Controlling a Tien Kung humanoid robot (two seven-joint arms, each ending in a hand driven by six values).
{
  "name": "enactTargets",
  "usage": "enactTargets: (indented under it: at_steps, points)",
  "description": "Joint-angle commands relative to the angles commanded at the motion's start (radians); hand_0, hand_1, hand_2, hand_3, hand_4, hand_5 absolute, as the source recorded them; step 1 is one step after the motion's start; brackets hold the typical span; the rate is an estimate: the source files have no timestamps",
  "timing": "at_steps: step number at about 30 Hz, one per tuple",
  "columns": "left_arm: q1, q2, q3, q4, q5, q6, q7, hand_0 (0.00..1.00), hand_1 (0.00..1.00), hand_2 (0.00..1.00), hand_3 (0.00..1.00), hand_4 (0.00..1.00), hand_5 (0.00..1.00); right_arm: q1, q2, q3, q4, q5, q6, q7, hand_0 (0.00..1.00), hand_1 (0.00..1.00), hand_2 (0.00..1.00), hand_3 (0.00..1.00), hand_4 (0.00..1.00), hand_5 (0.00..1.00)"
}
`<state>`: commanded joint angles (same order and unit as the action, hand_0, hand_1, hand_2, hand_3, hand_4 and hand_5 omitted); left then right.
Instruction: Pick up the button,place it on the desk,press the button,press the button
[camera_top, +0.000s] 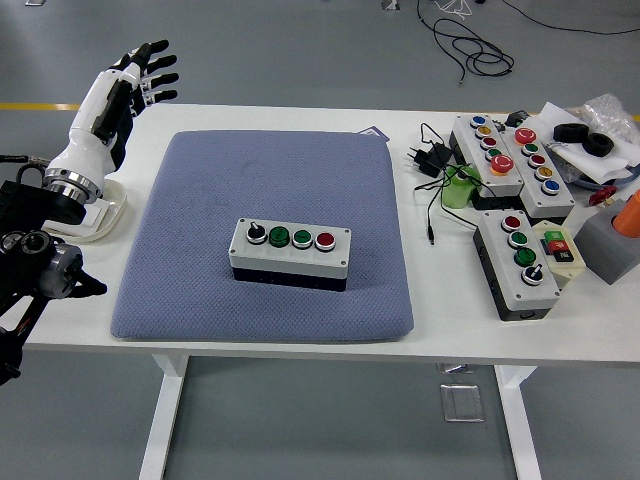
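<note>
Left hand (125, 85) at ten o'clock, fingers spread, holding nothing; button box (290, 253) sits centred on blue mat (200, 200)

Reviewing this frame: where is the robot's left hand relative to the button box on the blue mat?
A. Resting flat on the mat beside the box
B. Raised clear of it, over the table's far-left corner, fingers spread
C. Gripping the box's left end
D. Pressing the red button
B. The left hand is up by the table's far-left corner with fingers spread, holding nothing; the button box sits alone on the mat.
</note>
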<state>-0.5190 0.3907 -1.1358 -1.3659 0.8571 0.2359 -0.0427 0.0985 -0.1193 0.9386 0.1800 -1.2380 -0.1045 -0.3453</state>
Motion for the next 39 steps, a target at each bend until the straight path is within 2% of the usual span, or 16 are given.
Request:
enactTargets:
  at_steps: [6,8,29,30,35,36,39]
  points:
    - [0.009,0.009,-0.008,0.007,-0.252,-0.022,-0.011,0.750,0.816,0.860,0.914,0.639,0.998,-0.002,0.001,0.006,0.000,-0.007,0.001,-0.002,0.643,0.475,0.617,0.561,0.301,0.226]
    - [0.011,0.011,-0.010,0.008,-0.288,-0.029,-0.014,0.750,0.816,0.860,0.914,0.639,0.998,-0.003,0.002,0.008,0.000,-0.009,0.001,-0.002,0.643,0.475,0.617,0.561,0.301,0.226]
    - [0.040,0.026,-0.032,0.011,-0.250,-0.040,-0.014,0.759,0.824,0.867,0.911,0.644,0.998,-0.015,0.002,0.016,0.000,-0.019,0.002,-0.004,0.643,0.476,0.617,0.562,0.300,0.228]
    - [0.041,0.026,-0.032,0.012,-0.250,-0.042,-0.015,0.829,0.836,0.874,0.911,0.643,0.998,-0.015,0.002,0.015,0.000,-0.019,0.002,-0.004,0.643,0.476,0.618,0.562,0.301,0.226]
    - [0.045,0.025,-0.034,0.015,-0.244,-0.043,-0.017,0.829,0.836,0.874,0.911,0.643,0.998,-0.017,0.001,0.012,0.000,-0.015,0.001,-0.004,0.643,0.476,0.618,0.562,0.301,0.226]
    - [0.045,0.025,-0.034,0.016,-0.242,-0.044,-0.016,0.906,0.898,0.920,0.910,0.649,0.998,-0.017,0.001,0.012,0.000,-0.016,0.002,-0.004,0.644,0.476,0.618,0.562,0.300,0.226]
    - [0.044,0.026,-0.038,0.019,-0.230,-0.050,-0.016,0.906,0.898,0.920,0.910,0.649,0.998,-0.016,0.001,0.012,0.000,-0.015,0.002,-0.004,0.644,0.476,0.618,0.562,0.300,0.226]
